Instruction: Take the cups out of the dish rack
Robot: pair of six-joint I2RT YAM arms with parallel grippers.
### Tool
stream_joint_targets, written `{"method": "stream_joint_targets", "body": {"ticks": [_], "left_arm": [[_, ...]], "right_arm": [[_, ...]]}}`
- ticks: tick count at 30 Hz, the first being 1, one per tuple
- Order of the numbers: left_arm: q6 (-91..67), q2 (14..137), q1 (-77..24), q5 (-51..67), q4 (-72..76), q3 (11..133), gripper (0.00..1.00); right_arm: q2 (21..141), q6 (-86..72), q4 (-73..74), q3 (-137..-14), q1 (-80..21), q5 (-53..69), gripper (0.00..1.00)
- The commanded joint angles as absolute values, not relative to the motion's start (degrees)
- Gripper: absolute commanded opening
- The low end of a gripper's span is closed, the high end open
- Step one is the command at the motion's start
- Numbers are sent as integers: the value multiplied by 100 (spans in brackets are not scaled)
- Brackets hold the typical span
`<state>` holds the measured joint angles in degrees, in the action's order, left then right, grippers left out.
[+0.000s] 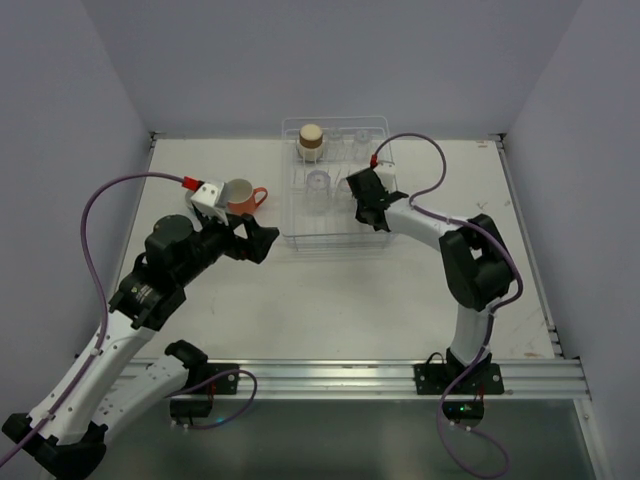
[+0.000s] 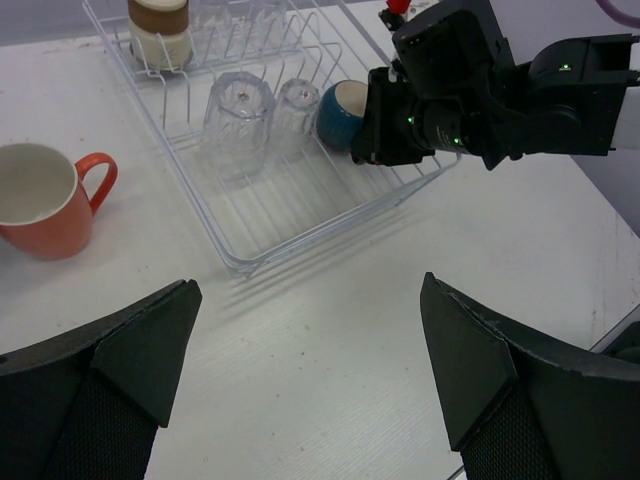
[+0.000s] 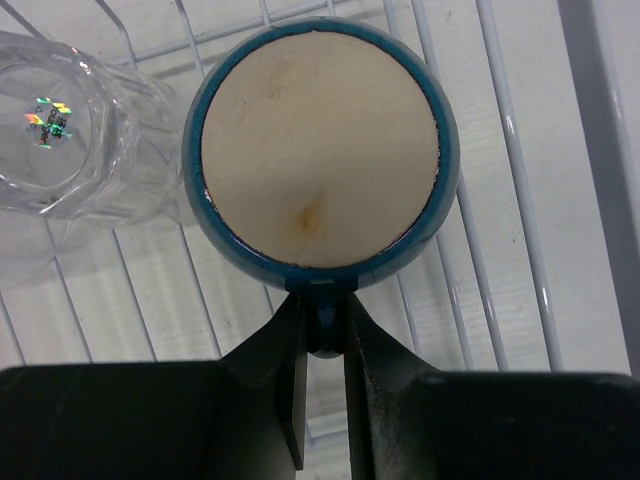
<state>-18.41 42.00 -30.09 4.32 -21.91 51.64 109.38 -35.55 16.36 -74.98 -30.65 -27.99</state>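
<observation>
The dish rack (image 1: 300,232) of pale wire stands at the table's back middle; it also shows in the left wrist view (image 2: 300,205). My right gripper (image 3: 323,325) is shut on the handle of a blue mug (image 3: 320,145) inside the rack; the mug also shows in the left wrist view (image 2: 340,112). Clear tumblers (image 2: 240,115) lie in the rack, and one shows in the right wrist view (image 3: 70,140). A brown handleless cup (image 1: 311,141) sits at the rack's back. An orange mug (image 1: 242,196) stands upright on the table left of the rack. My left gripper (image 2: 310,350) is open and empty over bare table.
The right arm (image 2: 500,90) reaches over the rack's right side. Grey walls close in the table on the left, back and right. A metal rail (image 1: 380,378) runs along the near edge.
</observation>
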Motion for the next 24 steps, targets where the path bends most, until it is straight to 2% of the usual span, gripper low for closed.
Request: {"method": "stream_joint_targets", "body": {"ticks": [1,16,21,24], "left_arm": [[-1793,4166,-3041,553,-1942,5168,100],[-2100,4192,-3041,1054,-1600,5186,99],[-2521,4333,-3041,1493,-1144,5098,90],[-3153,4403,-3041,1835,-503,4757,77]], "right_arm": [[10267,-3507,1503,-7436,-3094,-3410,0],[8825,-3419,1310,-6997,-3305,-3419,0],[7912,-3568,950,-6523,-3313,-2735,0],[7254,-3770,309,-6093,-3313,-1971,0]]}}
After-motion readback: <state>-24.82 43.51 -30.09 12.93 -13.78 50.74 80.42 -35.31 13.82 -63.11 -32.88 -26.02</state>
